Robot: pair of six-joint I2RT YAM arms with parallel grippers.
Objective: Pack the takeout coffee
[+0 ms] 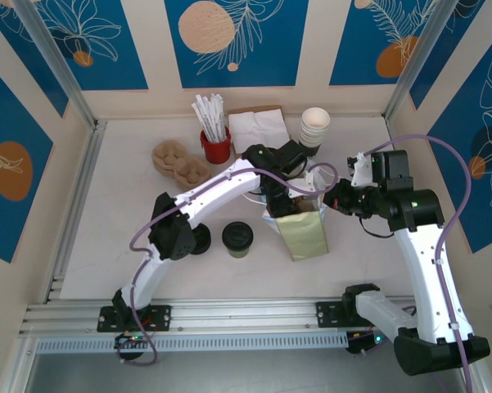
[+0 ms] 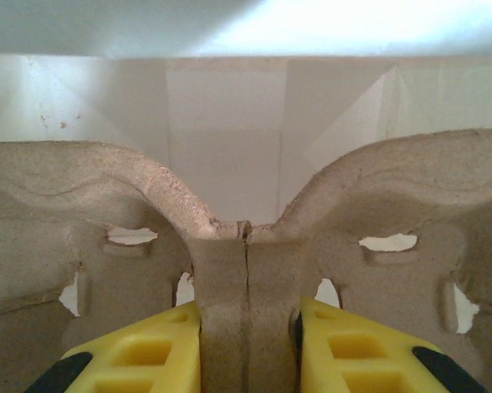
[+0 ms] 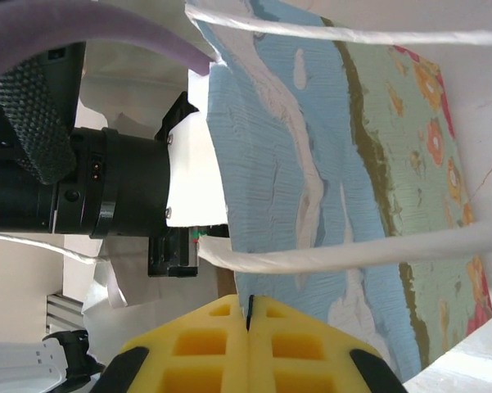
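Observation:
The takeout coffee [image 1: 237, 239], a small dark cup with a black lid, stands on the table left of the paper bag [image 1: 304, 235]. No gripper touches it. My left gripper [image 2: 247, 348] is down inside the bag, shut on the middle ridge of a brown pulp cup carrier [image 2: 246, 270], with the bag's white inside behind it. My right gripper [image 1: 337, 201] is at the bag's right rim. In the right wrist view its yellow fingers [image 3: 213, 344] are shut in front of the bag's blue patterned wall [image 3: 311, 164], under a white handle [image 3: 352, 255].
A stack of pulp carriers [image 1: 178, 161], a red cup of sticks [image 1: 215, 147], napkins [image 1: 258, 125] and stacked cream cups [image 1: 313, 127] line the back. Black lids [image 1: 200, 239] sit beside the left arm's elbow. Walls close in on both sides.

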